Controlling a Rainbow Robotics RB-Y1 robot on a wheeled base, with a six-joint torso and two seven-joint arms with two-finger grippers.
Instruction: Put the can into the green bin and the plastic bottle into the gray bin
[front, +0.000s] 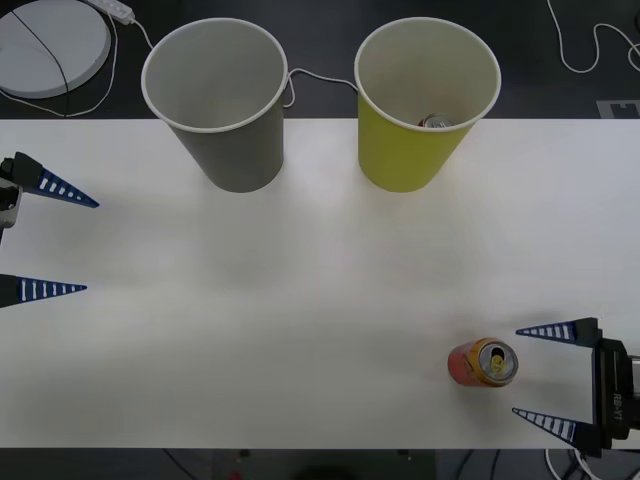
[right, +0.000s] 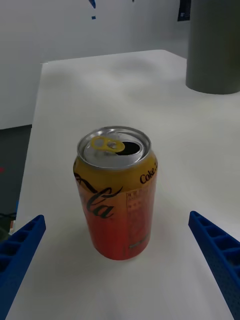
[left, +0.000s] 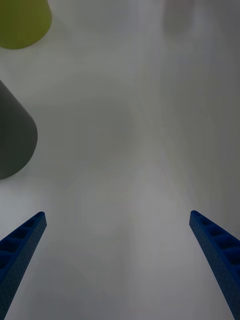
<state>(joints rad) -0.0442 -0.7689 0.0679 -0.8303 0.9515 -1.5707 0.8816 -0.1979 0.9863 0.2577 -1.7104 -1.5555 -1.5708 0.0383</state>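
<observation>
We see the can (front: 483, 363) upright on the counter (front: 300, 300), well apart from the green bin (front: 420, 150), toward our near right. Right tool (front: 545, 375) sits just beside the can, fingers apart, nothing held. Risk: a finger clips the can on approach and it tips or rolls. Left tool (front: 60, 240) idles apart, far left of the can. Green bin already holds a silver-topped can (front: 436, 122); gray bin (front: 222, 100) looks empty.

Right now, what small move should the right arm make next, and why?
Probably ease the right tool forward around the can. The can stands upright on the table, just ahead of the open fingers and not yet between them. The left tool waits open at the table's left edge.
</observation>
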